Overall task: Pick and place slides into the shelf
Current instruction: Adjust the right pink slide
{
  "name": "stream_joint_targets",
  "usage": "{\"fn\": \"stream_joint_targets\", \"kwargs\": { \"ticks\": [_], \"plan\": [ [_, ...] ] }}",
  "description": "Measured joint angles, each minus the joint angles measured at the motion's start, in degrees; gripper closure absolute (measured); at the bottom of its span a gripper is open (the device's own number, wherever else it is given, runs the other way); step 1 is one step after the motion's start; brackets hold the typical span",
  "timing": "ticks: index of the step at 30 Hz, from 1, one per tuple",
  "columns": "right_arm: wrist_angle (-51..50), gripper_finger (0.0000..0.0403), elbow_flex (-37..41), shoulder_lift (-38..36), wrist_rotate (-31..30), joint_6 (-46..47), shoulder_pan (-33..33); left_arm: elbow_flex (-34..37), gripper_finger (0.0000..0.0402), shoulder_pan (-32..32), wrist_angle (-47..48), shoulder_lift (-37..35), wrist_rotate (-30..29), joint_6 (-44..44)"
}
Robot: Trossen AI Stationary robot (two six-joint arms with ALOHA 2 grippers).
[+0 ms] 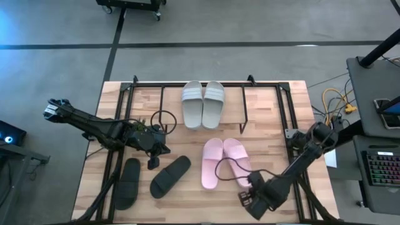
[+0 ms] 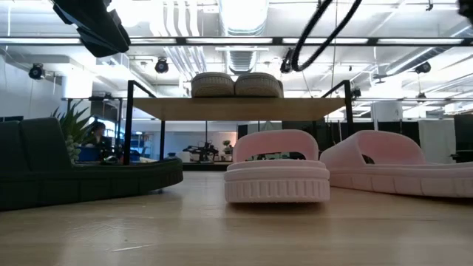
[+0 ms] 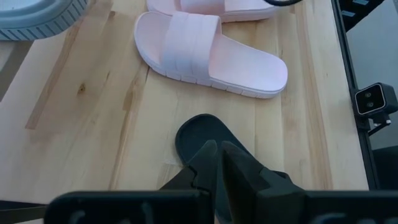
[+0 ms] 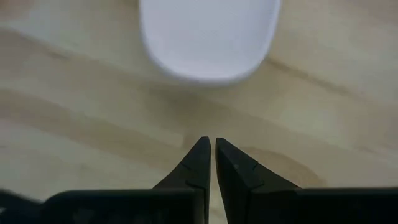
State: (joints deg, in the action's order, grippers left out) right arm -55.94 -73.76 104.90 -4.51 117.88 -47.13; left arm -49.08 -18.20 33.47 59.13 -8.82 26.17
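Two pale grey-green slides (image 1: 203, 104) lie side by side on the shelf's wooden top board (image 2: 236, 108) at the table's far edge. Both pink slides (image 1: 225, 162) rest sole down on the table near the middle, large in the low view (image 2: 277, 170). The black slides (image 1: 170, 176) (image 1: 128, 182) lie toward the near left. My left gripper (image 1: 152, 164) is shut and hangs between the black pair, its tips over one black slide's rounded end (image 3: 199, 132). My right gripper (image 4: 208, 144) is shut, low at the near edge, just short of a pink slide's end (image 4: 208, 43).
A larger black frame (image 1: 284, 106) runs around the table's sides. A black cable loop (image 1: 164, 119) lies left of the shelf. Off the right edge are yellow cables (image 1: 334, 100) and a desk with a keyboard (image 1: 381, 169). Bare wood shows under the shelf and at the near middle.
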Motion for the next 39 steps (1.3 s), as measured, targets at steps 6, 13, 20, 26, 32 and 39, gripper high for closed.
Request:
{"fn": "stream_joint_targets", "kwargs": {
  "ticks": [6,13,20,26,32,39],
  "plan": [
    [0.3,0.0385,0.6,2.0,0.1,2.5,-0.2,0.0,0.0394,0.0,0.0,0.0,0.0,-1.5],
    [1.2,0.0385,1.0,3.5,0.1,-8.7,5.1,0.0,0.0394,0.0,0.0,0.0,0.0,-1.5],
    [6.7,0.0385,0.8,3.7,-0.2,-21.1,10.6,0.0,0.0394,0.0,0.0,0.0,0.0,-1.4],
    [5.2,0.0385,0.3,3.7,-0.9,-19.5,10.2,0.0,0.0394,0.0,0.0,0.0,0.0,-1.4],
    [5.6,0.0385,-3.3,3.7,0.1,-19.7,7.1,0.0,0.0394,0.0,0.1,0.0,0.0,-1.4],
    [-1.7,0.0385,-1.3,3.6,0.0,-9.4,5.2,0.0,0.0394,0.0,0.1,0.0,0.0,-1.6]
  ]
}}
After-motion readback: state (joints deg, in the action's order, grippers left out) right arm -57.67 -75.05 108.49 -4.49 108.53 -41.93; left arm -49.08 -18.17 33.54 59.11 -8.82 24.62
